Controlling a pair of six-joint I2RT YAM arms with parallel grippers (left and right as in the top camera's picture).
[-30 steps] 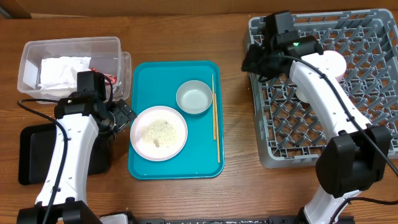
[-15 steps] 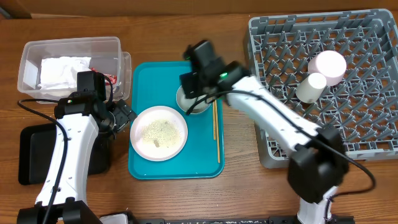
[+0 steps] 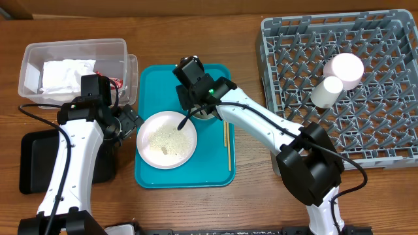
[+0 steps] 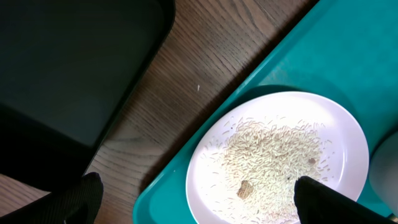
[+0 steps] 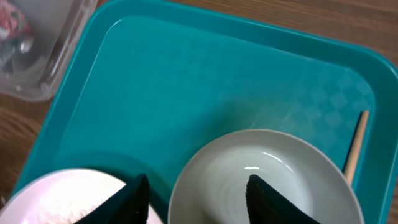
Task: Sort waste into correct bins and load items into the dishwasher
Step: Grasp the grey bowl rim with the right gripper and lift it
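The round bowl (image 5: 273, 174) sits on the teal tray (image 5: 186, 81). My right gripper (image 5: 199, 202) is open astride its left rim, one finger inside and one outside toward the large plate (image 3: 166, 139). In the overhead view the right gripper (image 3: 194, 111) hides most of the bowl. Rice crumbs (image 4: 273, 158) cover the plate. My left gripper (image 4: 202, 202) is wide open at the plate's left edge, one finger over wood and one over the plate. Chopsticks (image 3: 226, 127) lie right of the bowl. A white cup (image 3: 326, 92) and small plate (image 3: 344, 67) rest in the grey rack (image 3: 392, 130).
The clear tub (image 3: 72, 49) at the back left holds the white napkin (image 3: 65, 73) and the red wrapper (image 3: 114, 81). The black tray (image 3: 32, 163) lies under my left arm, left of the teal tray. My right arm stretches from the rack side across the tray's right half.
My right arm swung from the rack's back left corner over to the teal tray and came down at the bowl's rim. The left arm stayed where it was.
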